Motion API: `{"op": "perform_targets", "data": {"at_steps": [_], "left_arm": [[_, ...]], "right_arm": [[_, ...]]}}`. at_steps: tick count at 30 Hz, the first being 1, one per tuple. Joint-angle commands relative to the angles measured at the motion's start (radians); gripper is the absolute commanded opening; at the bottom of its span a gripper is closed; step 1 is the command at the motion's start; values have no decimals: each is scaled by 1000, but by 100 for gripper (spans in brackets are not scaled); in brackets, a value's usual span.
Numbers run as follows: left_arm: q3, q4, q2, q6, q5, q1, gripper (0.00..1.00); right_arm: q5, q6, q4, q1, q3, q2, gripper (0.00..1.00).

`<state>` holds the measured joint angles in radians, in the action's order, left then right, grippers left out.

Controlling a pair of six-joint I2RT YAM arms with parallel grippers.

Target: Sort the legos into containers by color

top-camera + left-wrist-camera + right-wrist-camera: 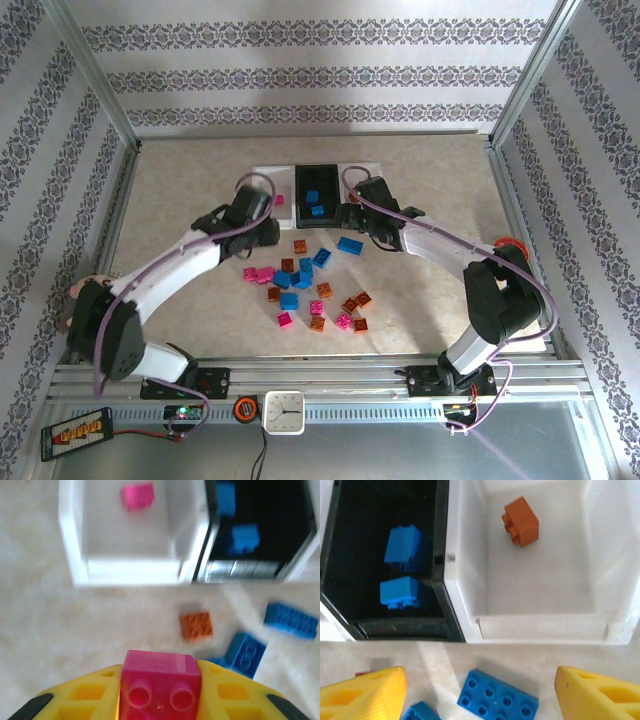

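Gripping a pink brick (160, 685), the left jaws (160, 692) are clamped on its two sides, up in front of the left bin, the brick's studs facing the wrist camera. Into that left bin (132, 572) we go, white, and there's one pink brick (138, 496) lying on its floor. Next along, the black bin (405, 627), and it has two blue bricks (402, 545), one nearer the front wall than the other. Then the right bin (540, 630), white again, holding a single orange brick (522, 522), tipped on its side with studs pointing left. Down on the table (190, 320), in front of the bins, it's a loose scatter: pink bricks (265, 274) over at the left, a blue group (289, 301) in the middle with orange bricks (317, 324) around it, more pink and orange toward the near right. A longer blue brick (350, 245) lies by itself just in front of the bins, to the right. And here on the right, the other arm's jaws (481, 692), wide apart with nothing between them, hovering by the right bin, that long blue brick showing below in the wrist view.
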<state>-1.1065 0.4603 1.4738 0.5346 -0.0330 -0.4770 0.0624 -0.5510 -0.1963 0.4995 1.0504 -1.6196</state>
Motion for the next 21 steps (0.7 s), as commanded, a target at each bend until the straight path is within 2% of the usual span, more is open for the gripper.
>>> {"op": "perform_targets", "data": {"at_steps": [1, 9, 13, 16, 21], "left_arm": [[-109, -54, 154, -86, 36, 68, 31], [-401, -27, 454, -98, -1, 123, 33], [-494, 12, 535, -85, -4, 147, 43], [-524, 19, 528, -79, 18, 148, 55], [-463, -11, 392, -72, 54, 143, 67]], "right_arm": [[-31, -9, 12, 4, -59, 53, 78], [-106, 22, 69, 23, -219, 171, 78], [-115, 26, 94, 33, -276, 221, 78], [-123, 38, 106, 37, -294, 245, 78], [-124, 54, 110, 39, -300, 275, 79]]}}
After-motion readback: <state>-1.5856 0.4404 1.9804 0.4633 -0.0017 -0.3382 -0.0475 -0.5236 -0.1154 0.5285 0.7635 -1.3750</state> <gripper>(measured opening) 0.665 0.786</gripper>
